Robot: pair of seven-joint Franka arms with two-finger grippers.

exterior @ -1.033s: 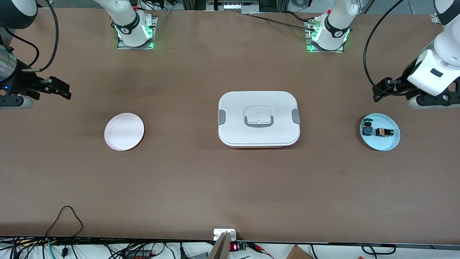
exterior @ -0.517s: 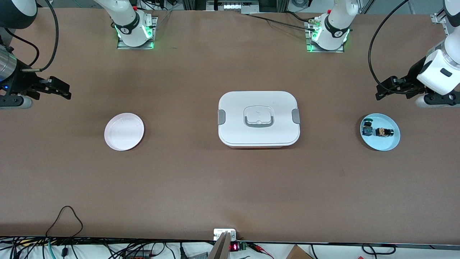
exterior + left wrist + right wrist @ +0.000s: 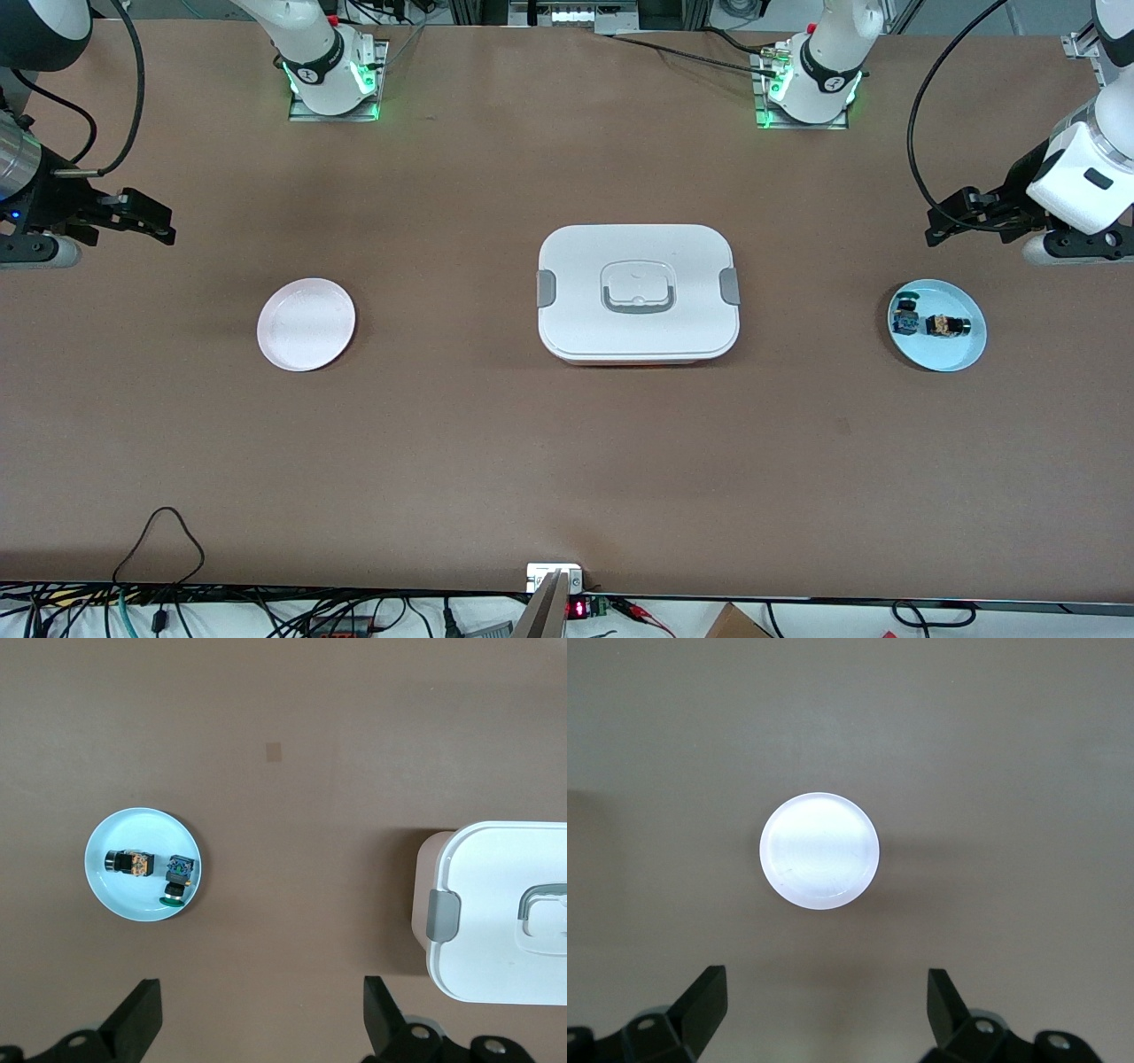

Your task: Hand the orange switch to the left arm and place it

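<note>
Counts, front view, clock directions taken from the box.

Boxes: 1, the white lidded box (image 3: 638, 294) at table centre, with 2 grey side clips.

Plates: 2. One pink plate (image 3: 306, 323) lay at 9 o'clock; one light blue plate (image 3: 961, 353) lay at 3 o'clock.

Switches: 2, both on the blue plate: one orange switch (image 3: 948, 326) and one blue switch (image 3: 904, 316).

Arms: 2, each with one gripper: left gripper (image 3: 941, 218), right gripper (image 3: 159, 221), both with fingers spread.

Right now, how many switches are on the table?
2, both lying on the blue plate at the left arm's end: the orange switch, and the blue-and-black switch beside it, toward the box. None visible elsewhere.
</note>
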